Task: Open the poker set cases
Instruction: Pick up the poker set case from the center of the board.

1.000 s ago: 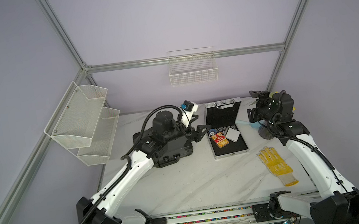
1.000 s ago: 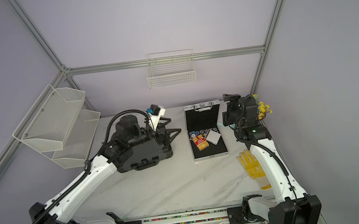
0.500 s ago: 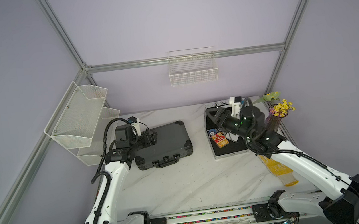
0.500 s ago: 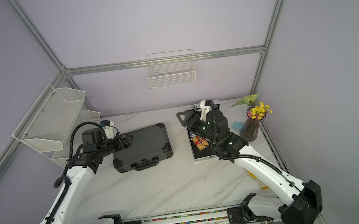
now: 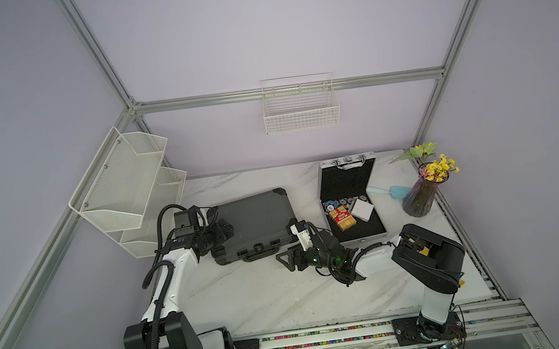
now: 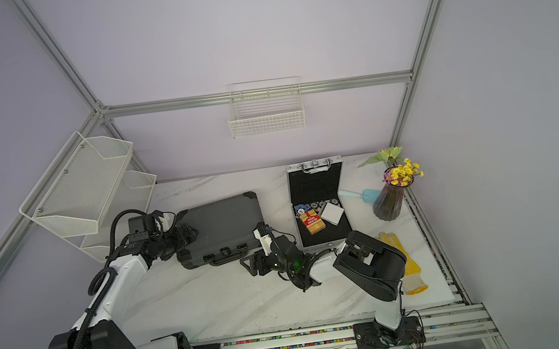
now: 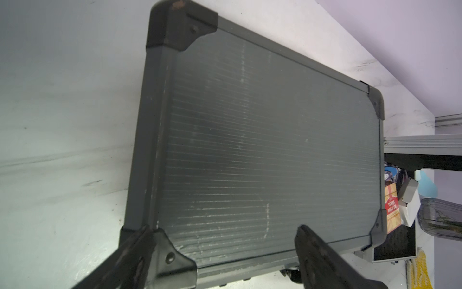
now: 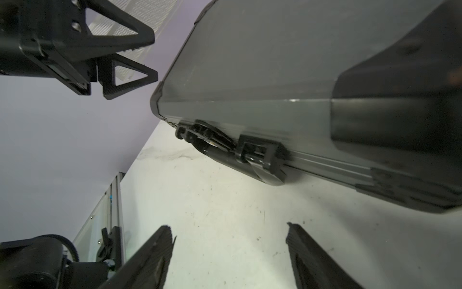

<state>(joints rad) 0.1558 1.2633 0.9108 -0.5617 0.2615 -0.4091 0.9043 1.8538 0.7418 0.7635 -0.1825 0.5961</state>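
- Grey case lies shut, its latches and handle facing the robot; this one is not yet opened.
- Silver case stands open to its right, lid up; that half looks done.
- Left gripper, jaws spread and empty, sits at the grey case's left end, probably to brace it.
- Right gripper, jaws apart and empty, hovers low before the front edge, likely lined up for a latch.

Twelve o'clock, a white wire basket hangs on the back wall, and at ten o'clock a two-tier white mesh shelf overlooks the marble table. Two o'clock: a dark ribbed vase of yellow flowers stands upright, a pale blue tool lying just beside it at its nine o'clock. Four o'clock, a yellow glove lies flat.
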